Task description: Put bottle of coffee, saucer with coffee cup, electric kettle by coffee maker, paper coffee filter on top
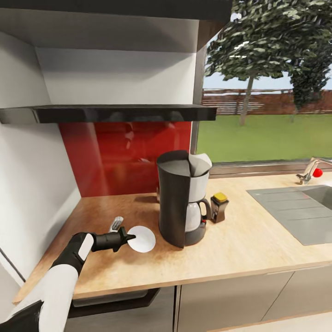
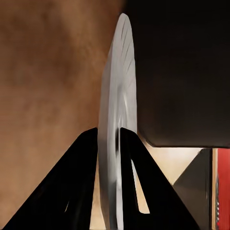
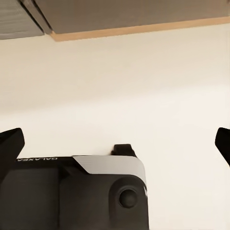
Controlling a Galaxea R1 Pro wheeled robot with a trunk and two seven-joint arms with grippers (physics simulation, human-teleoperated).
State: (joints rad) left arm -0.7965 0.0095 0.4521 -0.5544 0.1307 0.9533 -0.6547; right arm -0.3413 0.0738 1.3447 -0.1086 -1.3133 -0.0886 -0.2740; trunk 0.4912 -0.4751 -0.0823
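Pinching the saucer (image 1: 142,239) by its rim, my left claw (image 1: 127,238) held it just beside the coffee maker (image 1: 180,198); my right claw (image 3: 117,143) gaped wide.

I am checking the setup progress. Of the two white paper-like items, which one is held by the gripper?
The round white disc, pinched at its edge by the left gripper above the countertop. The other, a coffee filter, sits on top of the coffee maker.

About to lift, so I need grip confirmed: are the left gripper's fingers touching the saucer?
Touching. In the left wrist view both fingers press against the faces of the saucer, its rim pinched edge-on between them with no gap.
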